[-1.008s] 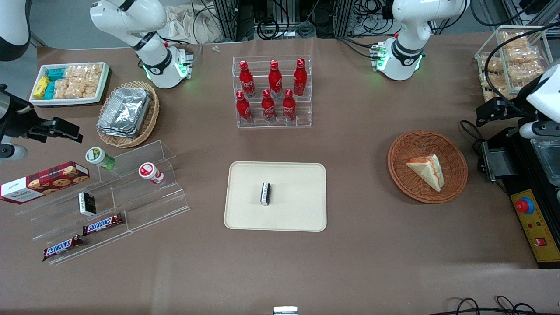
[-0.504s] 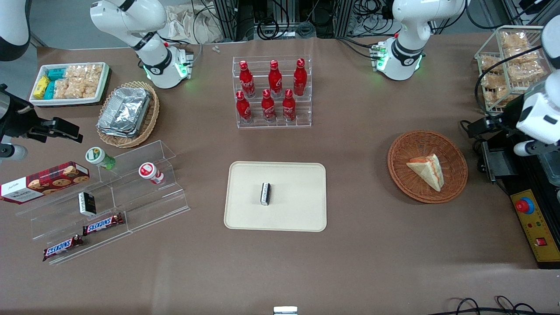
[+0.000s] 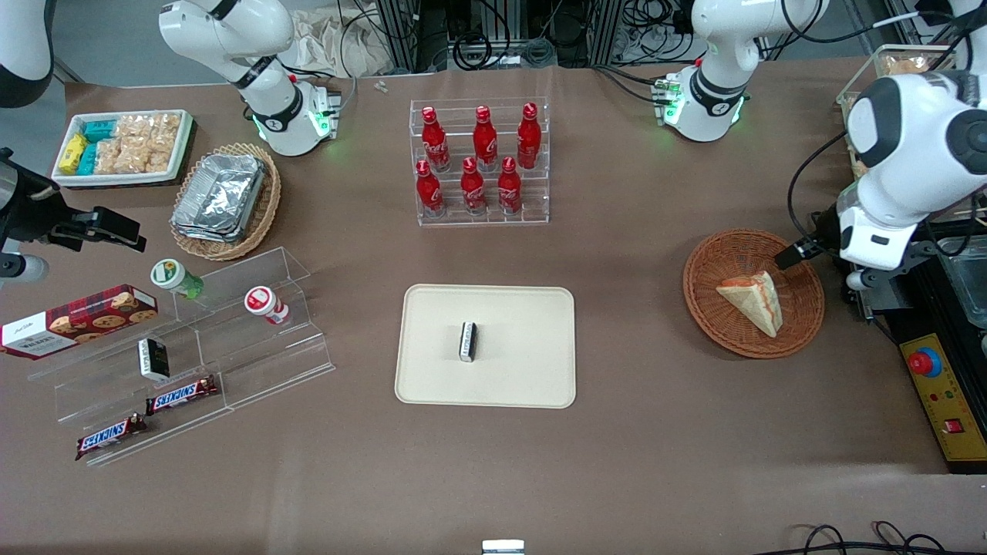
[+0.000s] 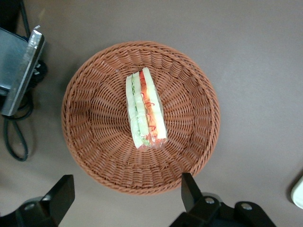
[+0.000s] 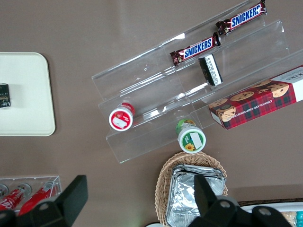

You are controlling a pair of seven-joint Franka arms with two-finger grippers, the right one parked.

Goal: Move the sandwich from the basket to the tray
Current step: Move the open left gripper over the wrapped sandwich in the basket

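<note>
Swinging in from the working arm's end of the surface over the last second, the left arm now hangs above the round, shallow reddish-brown wicker basket [image 3: 753,294], where a second ago it was off to the side over the equipment at the surface's edge. Its claw [image 4: 128,196] hovers over the basket's rim with the two black fingers [image 4: 60,194] spread wide apart and holding nothing; in the front view only one dark fingertip shows at the rim, the rest being hidden under the white wrist.

By my reading this is the approach to the pick: the claw is nearly over its target but has yet to centre on it and descend.

Nothing else has shifted. The triangular wedge sandwich of pale bread in clear wrap [image 3: 752,301] lies in the middle of the basket, untouched. Its layered edge of red, orange and green filling faces upward toward the wrist camera [image 4: 145,108]. In the front view its long axis runs diagonally, with the pointed tip nearer the front camera and the broad end farther off.

The flat beige rectangular tray with rounded corners [image 3: 532,308] sits well apart, toward the parked arm's end, carrying only a small black-and-white block [image 3: 467,341] near its centre.
</note>
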